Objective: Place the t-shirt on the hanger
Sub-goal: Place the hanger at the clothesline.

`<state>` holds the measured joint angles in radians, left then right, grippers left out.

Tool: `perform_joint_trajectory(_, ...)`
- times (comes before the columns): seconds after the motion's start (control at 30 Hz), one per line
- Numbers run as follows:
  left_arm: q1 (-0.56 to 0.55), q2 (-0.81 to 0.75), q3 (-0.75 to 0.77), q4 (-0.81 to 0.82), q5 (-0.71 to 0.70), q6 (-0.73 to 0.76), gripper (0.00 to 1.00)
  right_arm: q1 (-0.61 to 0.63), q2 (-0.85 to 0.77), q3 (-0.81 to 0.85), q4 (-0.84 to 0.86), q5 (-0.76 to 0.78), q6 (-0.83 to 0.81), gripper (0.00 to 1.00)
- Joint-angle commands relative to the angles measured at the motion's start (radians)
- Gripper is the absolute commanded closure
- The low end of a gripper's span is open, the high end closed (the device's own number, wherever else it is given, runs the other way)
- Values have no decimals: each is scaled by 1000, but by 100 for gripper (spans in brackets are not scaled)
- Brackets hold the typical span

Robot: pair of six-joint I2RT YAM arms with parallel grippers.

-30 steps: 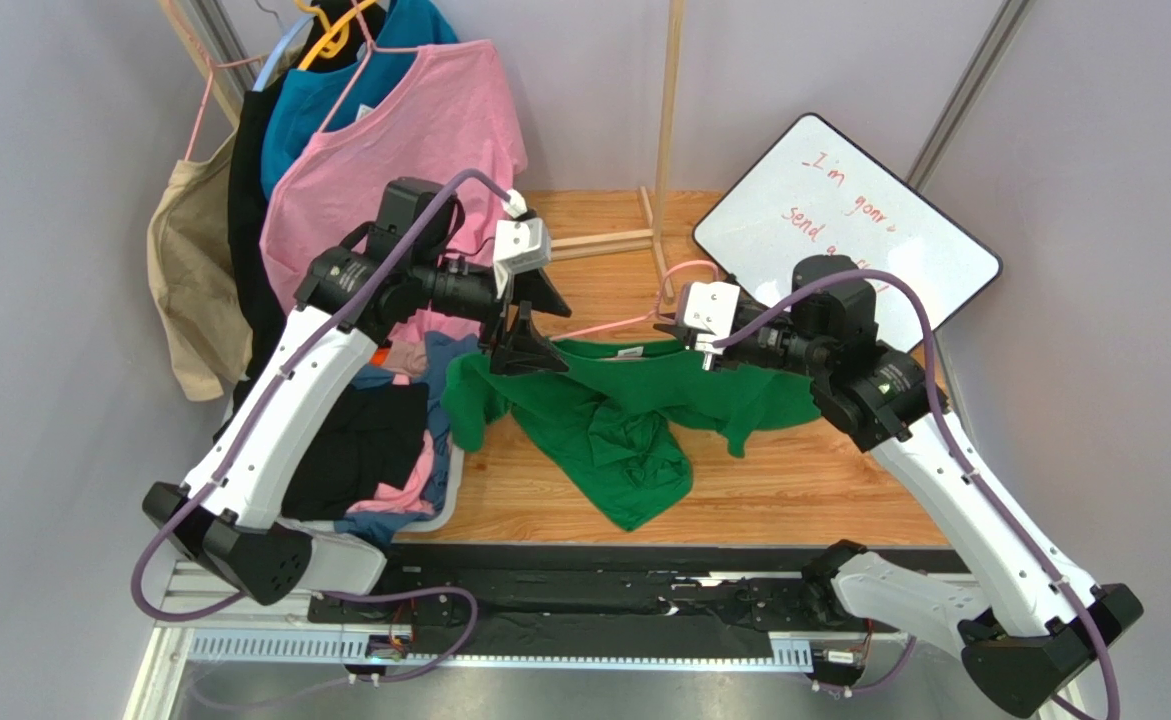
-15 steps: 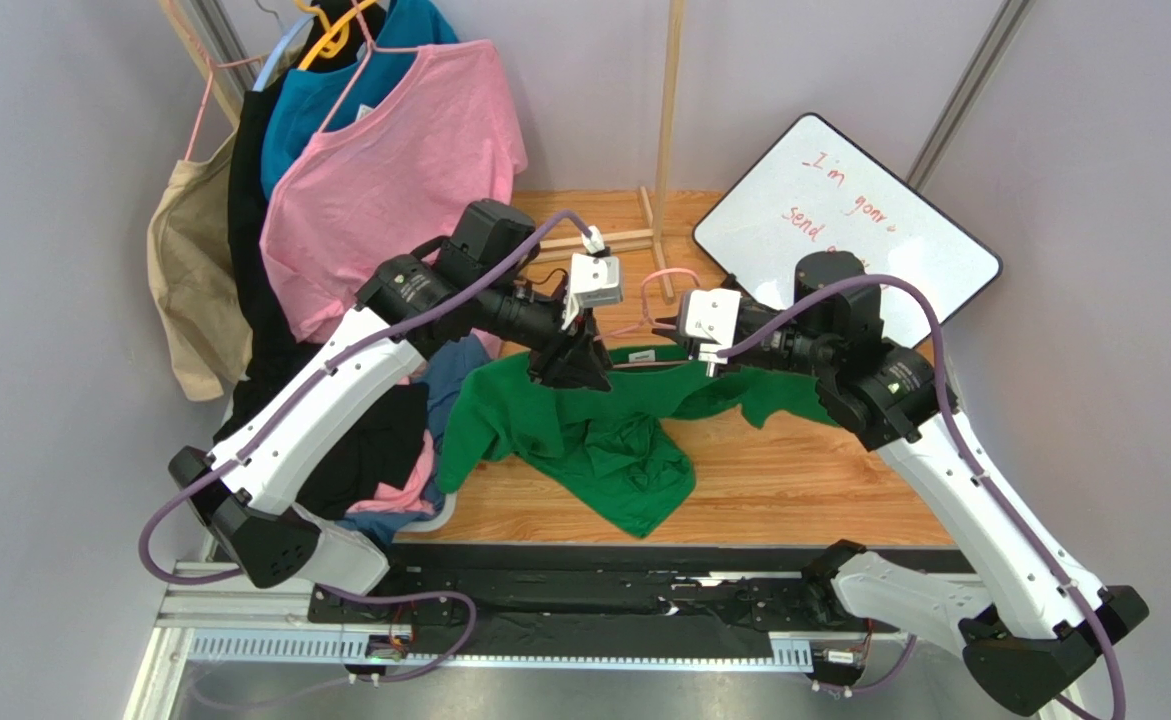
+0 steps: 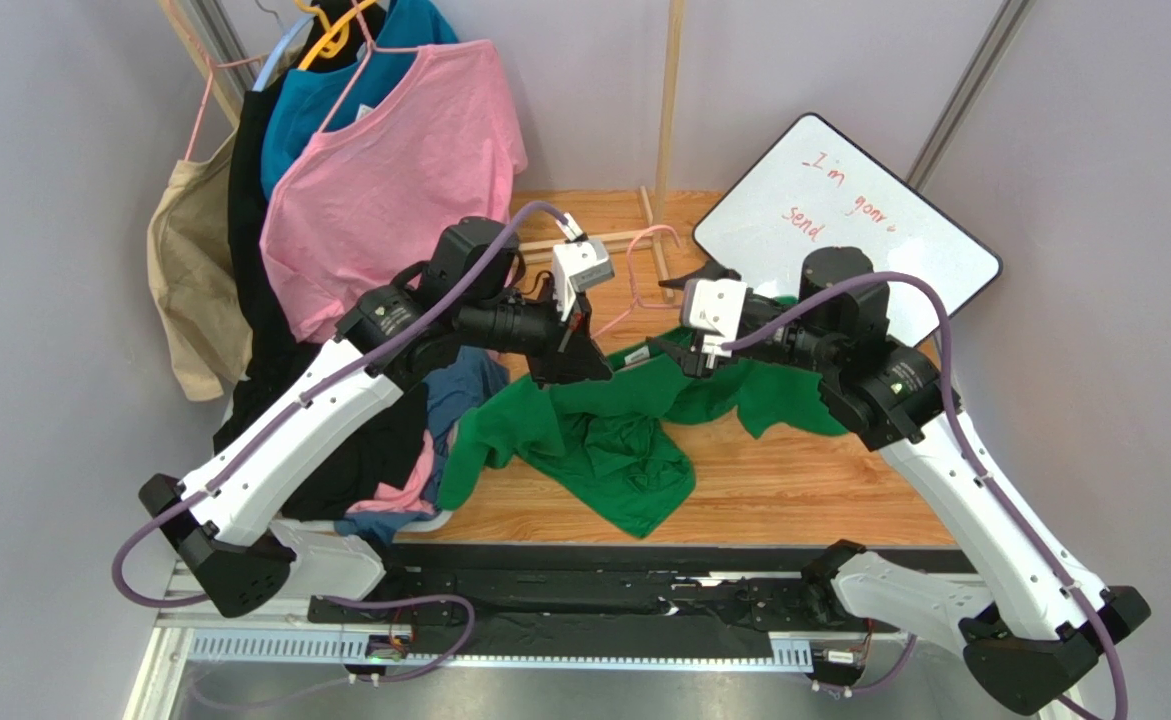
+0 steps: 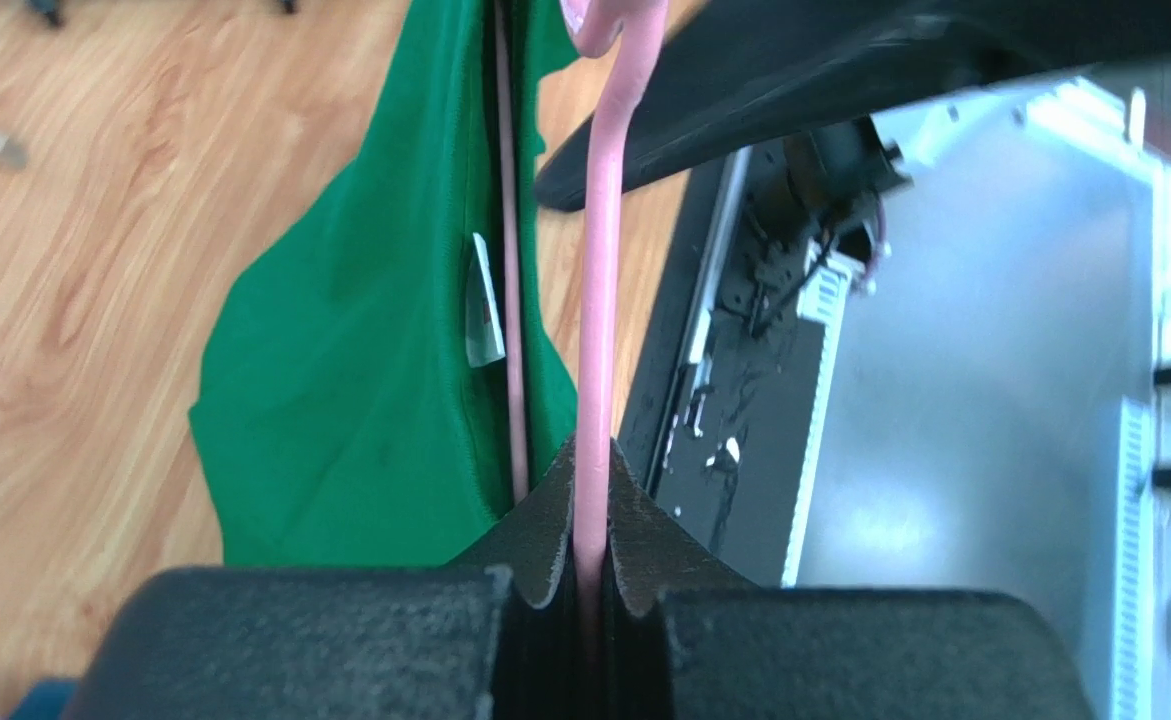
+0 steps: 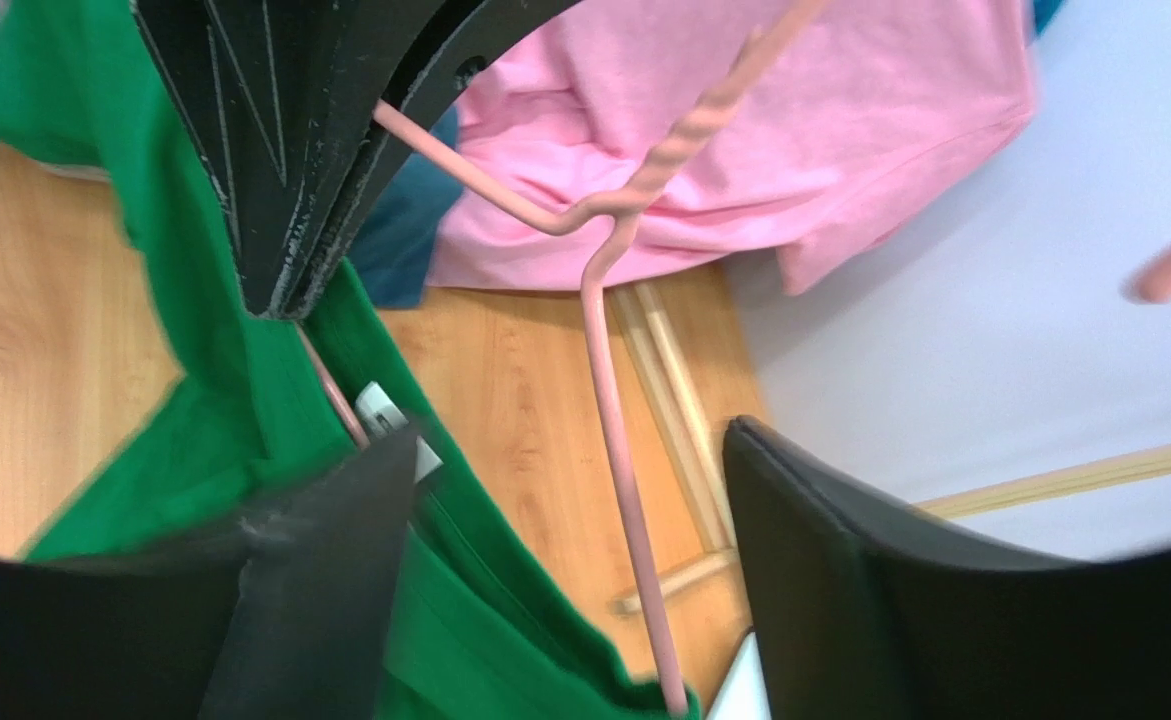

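Note:
The bright green t-shirt (image 3: 606, 435) lies crumpled on the wooden table, its neck end lifted between the two arms. The pale-pink hanger (image 3: 639, 270) runs into that neck opening, with its hook sticking up behind. In the left wrist view my left gripper (image 4: 594, 468) is shut on the hanger (image 4: 599, 300) wire, next to the t-shirt (image 4: 351, 390) and its white label (image 4: 479, 300). My right gripper (image 5: 576, 578) stands open around the hanger (image 5: 614, 450) wire without touching it. One of its fingers (image 5: 321, 578) hovers above the t-shirt (image 5: 171, 450).
A pink t-shirt (image 3: 396, 165), a teal-blue shirt (image 3: 306, 105) and other clothes hang on a rack at the back left. A heap of clothes (image 3: 381, 450) sits at the table's left edge. A whiteboard (image 3: 847, 210) leans at the back right, and a wooden post (image 3: 671, 120) stands behind.
My left gripper swung right to the hanger and shut on its wire. My right gripper, shut a moment ago, has opened. The hanger's hook has risen.

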<state>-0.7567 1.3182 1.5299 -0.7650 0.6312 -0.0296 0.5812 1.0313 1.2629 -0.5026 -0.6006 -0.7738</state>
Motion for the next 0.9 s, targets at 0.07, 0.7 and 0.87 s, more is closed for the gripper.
perform_joint_trajectory(0.07,75,-27,44,72,-145,-214,100,6,-36,36,111,125,82,0)
perform_joint_trajectory(0.7,341,375,807,21,-579,-110,100,3,-267,-31,75,548,261,0)
perform_joint_trajectory(0.87,341,565,1059,-30,-571,-138,100,3,-267,-11,38,570,272,0)
